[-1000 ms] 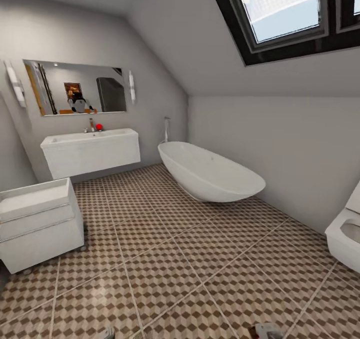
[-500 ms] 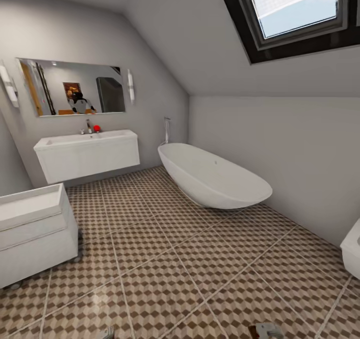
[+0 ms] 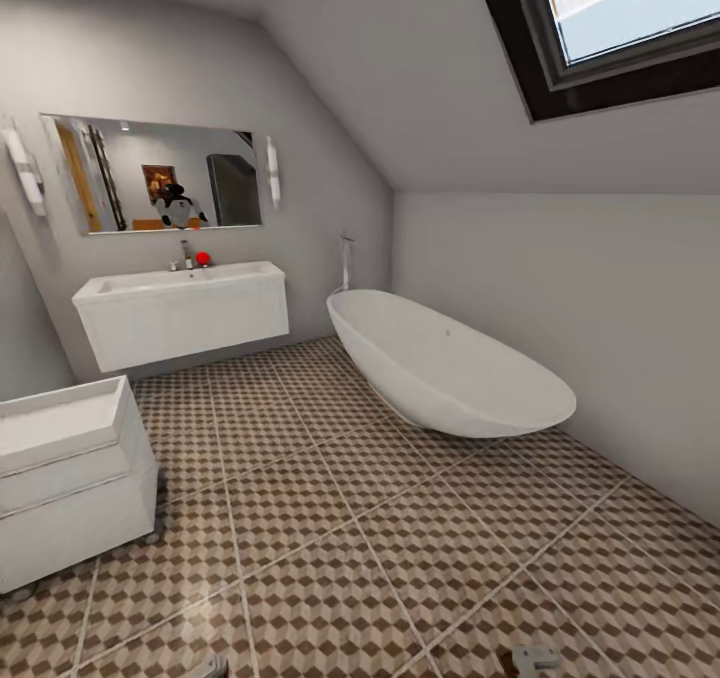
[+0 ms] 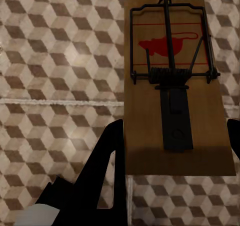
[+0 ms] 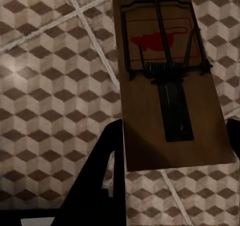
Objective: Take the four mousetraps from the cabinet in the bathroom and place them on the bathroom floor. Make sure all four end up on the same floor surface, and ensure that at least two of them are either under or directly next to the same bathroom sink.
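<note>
The left gripper (image 4: 172, 151) is clamping a mousetrap (image 4: 172, 86) between its two dark fingers (image 4: 107, 161), which are pressing against the long edges of the brown wooden board. The board is sticking out ahead of the fingers, carrying a black wire frame, a coiled spring across its middle, a dark metal plate and a red mouse print. Below it the bathroom floor (image 4: 55, 86) is showing its brown-and-beige cube pattern with a pale grout line; the trap is hanging above the tiles, not lying on them.

The right gripper (image 5: 172, 151) is holding a second mousetrap (image 5: 167, 81) in the same manner, one dark finger (image 5: 105, 166) at each long side of the board, with grout lines crossing the tiles underneath.

In the head view, small pale parts of both arms are peeking in at the lower edge, the left near (image 3: 212, 668) and the right near (image 3: 535, 660), too little to tell more. Beyond them the patterned floor (image 3: 330, 518) is stretching toward the far wall. A low white drawer unit (image 3: 70, 483) is standing at the left. A white wall-mounted sink unit (image 3: 180, 313) is hanging under a wide mirror (image 3: 155, 173), with a small red object (image 3: 202, 257) beside the tap. A white freestanding bathtub (image 3: 445, 363) is sitting along the right wall beneath a sloped ceiling with a dark-framed skylight (image 3: 620, 28).
</note>
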Robot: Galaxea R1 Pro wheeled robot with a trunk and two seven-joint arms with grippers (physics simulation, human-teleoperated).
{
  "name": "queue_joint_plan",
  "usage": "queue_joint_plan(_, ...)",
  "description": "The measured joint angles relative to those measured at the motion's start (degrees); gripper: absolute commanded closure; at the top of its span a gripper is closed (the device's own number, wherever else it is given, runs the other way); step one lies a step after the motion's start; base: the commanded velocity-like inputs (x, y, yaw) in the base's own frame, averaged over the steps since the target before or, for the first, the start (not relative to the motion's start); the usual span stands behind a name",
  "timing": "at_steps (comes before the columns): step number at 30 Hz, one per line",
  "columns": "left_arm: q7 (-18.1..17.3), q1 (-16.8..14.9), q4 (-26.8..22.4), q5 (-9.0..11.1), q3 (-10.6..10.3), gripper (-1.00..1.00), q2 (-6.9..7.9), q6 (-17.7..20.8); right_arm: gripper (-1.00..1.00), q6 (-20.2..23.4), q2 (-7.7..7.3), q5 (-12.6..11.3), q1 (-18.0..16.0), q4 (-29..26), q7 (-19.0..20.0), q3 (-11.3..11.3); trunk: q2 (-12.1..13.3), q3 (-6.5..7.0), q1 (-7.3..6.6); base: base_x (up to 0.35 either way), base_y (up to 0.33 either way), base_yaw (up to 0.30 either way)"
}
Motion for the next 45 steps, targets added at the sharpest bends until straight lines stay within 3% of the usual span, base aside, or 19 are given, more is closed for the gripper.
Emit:
queue_joint_plan(26, 0.0, 0.0, -0.1, 0.0, 0.0, 1.00, 0.09, 0.0, 1.00, 0.0, -0.06, -0.1, 0.0, 0.0, -0.1, -0.1, 0.0, 0.00, 0.00, 0.326, 0.000, 0.130)
queue_joint_plan(45, 0.0, 0.0, -0.1, 0.1, 0.0, 1.00, 0.08, 0.0, 1.00, 0.4, 0.00, 0.0, 0.0, 0.0, 0.0, 0.0, 0.0, 0.00, 0.00, 0.326, 0.000, 0.011)
